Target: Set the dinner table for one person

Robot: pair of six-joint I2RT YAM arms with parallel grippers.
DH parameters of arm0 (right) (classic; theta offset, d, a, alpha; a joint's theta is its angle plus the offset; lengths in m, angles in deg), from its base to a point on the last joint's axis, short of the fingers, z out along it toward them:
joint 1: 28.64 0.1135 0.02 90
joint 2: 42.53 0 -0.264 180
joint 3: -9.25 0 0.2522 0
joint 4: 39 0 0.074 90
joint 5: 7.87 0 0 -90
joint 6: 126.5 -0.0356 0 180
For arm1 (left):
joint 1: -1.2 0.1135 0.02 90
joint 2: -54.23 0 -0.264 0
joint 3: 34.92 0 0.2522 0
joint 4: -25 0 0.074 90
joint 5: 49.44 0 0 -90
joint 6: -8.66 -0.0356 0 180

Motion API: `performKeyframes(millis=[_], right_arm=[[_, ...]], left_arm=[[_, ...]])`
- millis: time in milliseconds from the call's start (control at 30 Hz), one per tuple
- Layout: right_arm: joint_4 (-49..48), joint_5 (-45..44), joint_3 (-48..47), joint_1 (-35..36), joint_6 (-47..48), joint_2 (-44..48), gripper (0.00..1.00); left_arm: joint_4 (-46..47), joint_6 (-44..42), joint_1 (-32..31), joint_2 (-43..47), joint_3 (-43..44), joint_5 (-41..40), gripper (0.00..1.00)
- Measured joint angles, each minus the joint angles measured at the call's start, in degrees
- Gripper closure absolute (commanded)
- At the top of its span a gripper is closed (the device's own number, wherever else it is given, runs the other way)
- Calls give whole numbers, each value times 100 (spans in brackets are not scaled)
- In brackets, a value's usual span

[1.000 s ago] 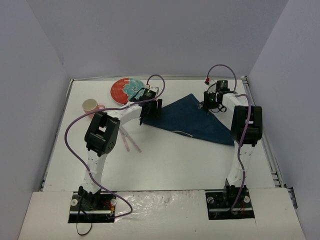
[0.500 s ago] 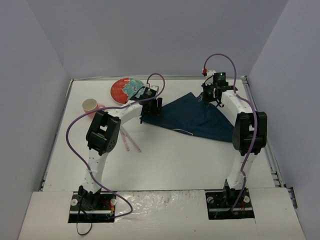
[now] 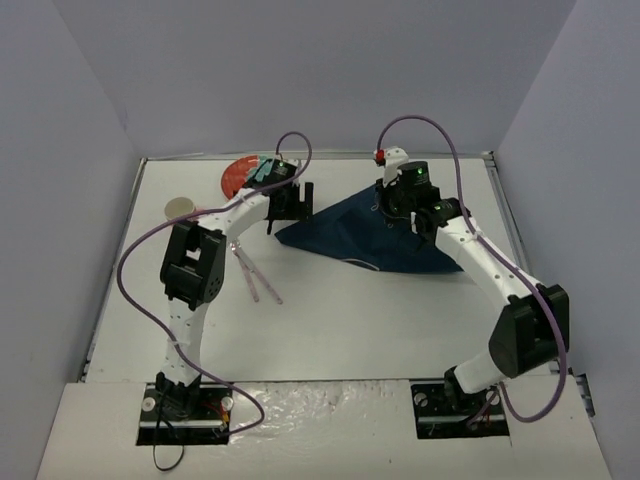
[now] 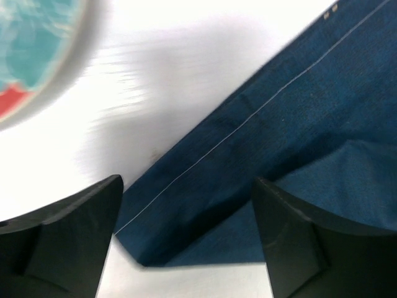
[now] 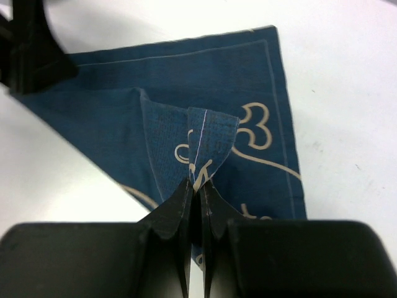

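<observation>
The dark blue placemat [image 3: 370,243] lies crumpled and partly folded at the back middle of the white dinner table [image 3: 350,330]. My right gripper [image 5: 199,184] is shut on a raised fold of the cloth, which shows its cream drawings [image 5: 254,127]; from above that gripper [image 3: 393,210] sits at the cloth's far edge. My left gripper [image 4: 189,239] hangs open over the placemat's folded left corner [image 4: 260,161], nothing between its fingers. In the top view it [image 3: 288,212] is just left of the cloth.
A red and teal plate [image 3: 243,172] sits at the back left, partly behind the left arm, its rim [image 4: 43,56] close to the left gripper. A cream cup [image 3: 181,207] stands left of it. Pink-handled cutlery lies on the table's left half.
The right gripper shut on the placemat and swung left, dragging and bunching it. The left gripper opened, let go of the cloth's left corner and moved back toward the plate.
</observation>
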Motion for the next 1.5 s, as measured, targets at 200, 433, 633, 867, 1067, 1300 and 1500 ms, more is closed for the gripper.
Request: performKeyframes(millis=[200,433,633,867,1067,1300,1500], right_arm=[[99,203,1152,771,-151,1574,98],[480,517,2168,2150,-630,2178,81],[730,567,2445,3029,-1319,2207,33],[847,-452,2377,2654,-1910,2461,3],[818,-1135,2349,1247,-2621,2011,5],[649,-1605,2620,546,-3605,937,12],[220,-1668,2780,431,-4174,202,14]], left_arm=[[-239,-67,201,1159,-11,-181,15],[-194,-106,195,2629,-513,-470,14],[-339,-102,193,3269,-1452,-650,12],[-830,-295,193,3913,-2004,-759,9],[-951,-584,193,4848,-2329,-823,9],[-933,-839,193,5299,-2918,-986,8],[-1009,-1007,193,5233,-3147,-1014,8]])
